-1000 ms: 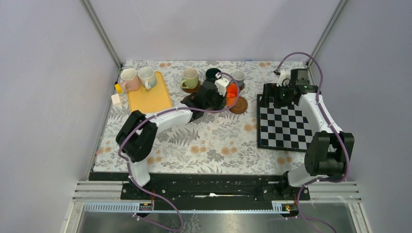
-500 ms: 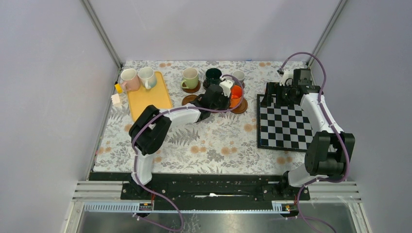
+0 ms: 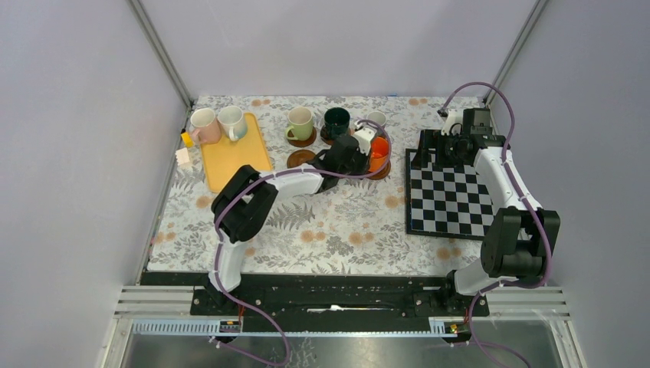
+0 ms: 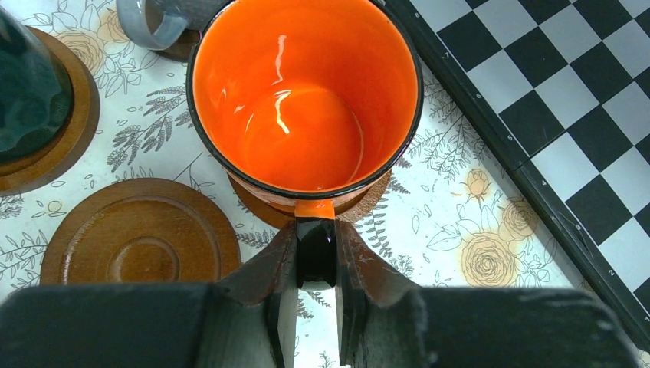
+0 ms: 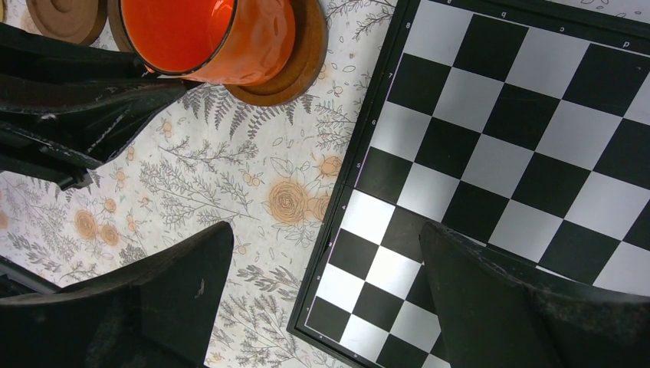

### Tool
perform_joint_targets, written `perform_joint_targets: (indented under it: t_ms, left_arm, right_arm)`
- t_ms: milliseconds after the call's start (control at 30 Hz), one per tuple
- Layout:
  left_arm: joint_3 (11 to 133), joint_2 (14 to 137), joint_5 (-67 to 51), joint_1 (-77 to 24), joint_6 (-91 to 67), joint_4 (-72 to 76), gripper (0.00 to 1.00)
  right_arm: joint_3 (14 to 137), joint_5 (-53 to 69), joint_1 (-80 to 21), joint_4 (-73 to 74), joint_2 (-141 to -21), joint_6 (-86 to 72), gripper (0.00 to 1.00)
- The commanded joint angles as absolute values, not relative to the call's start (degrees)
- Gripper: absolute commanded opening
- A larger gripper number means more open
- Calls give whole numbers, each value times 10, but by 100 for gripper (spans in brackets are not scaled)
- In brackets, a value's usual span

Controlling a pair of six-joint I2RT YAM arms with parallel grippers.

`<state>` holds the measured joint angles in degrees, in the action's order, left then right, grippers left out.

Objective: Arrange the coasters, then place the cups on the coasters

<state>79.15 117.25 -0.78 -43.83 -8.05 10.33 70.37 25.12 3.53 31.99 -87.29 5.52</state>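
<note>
My left gripper is shut on the black handle of the orange cup, which sits over a brown coaster; I cannot tell whether they touch. In the top view the orange cup is right of an empty coaster. Behind stand a pale green cup, a dark cup and a grey cup, each on a coaster. A pink cup and a white cup stand on the yellow tray. My right gripper hangs open over the chessboard's left edge, holding nothing.
A black-and-white chessboard lies on the right of the flowered cloth, close to the orange cup's coaster. Small yellow and white blocks lie left of the tray. Frame posts stand at the back corners.
My left arm has carried the orange cup slightly to the right and down towards the right-hand coaster. The right arm has barely shifted.
</note>
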Motion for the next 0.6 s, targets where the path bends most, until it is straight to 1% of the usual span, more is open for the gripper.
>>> perform_joint_targets:
  t_ms: [0,567]
  left_arm:
    - [826,1167,3,-444,-84,183,0]
    - [835,1191,4,-445,-83,177,0]
  right_arm:
    - [715,267,36,306,-870,55,98]
    - [716,272,36,306,-871,57,98]
